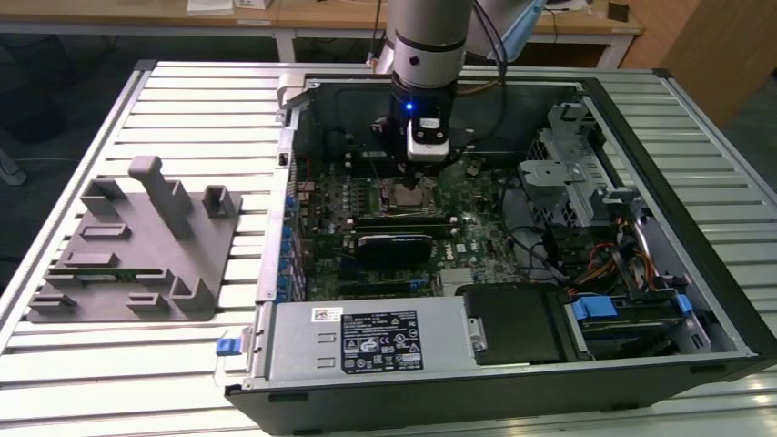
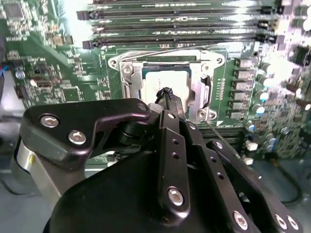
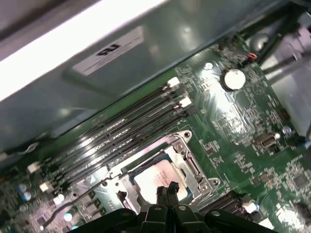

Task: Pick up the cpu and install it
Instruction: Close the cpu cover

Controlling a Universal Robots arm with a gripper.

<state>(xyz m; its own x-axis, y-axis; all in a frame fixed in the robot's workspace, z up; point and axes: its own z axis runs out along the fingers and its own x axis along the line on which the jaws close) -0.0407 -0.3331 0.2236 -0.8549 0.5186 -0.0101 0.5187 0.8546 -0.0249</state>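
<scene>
Chip (image 2: 153, 81) lies flat inside the metal socket frame (image 2: 127, 83) on the green board (image 1: 471, 196), its silvery top plate facing up; in the first wrist view the chip (image 3: 148, 177) sits level with that frame (image 3: 195, 167) on all visible sides. The gripper (image 2: 167, 94) stands directly over it with both fingers pressed together and nothing between them. Whether the tips touch the plate or hover just above it cannot be told.

Memory slots (image 2: 180, 24) run just beside the frame. In the exterior view the gripper (image 1: 417, 180) hangs inside the open computer case (image 1: 716, 300), well apart from the grey tray (image 1: 134, 246) on the slatted table (image 1: 73, 137).

Probable hazards:
- Off-centre pressure from the closed tips – the chip may tilt in the socket and bend the contacts beneath.
- Sideways drift of the arm – the tips may scrape the plate or catch the frame edge.
</scene>
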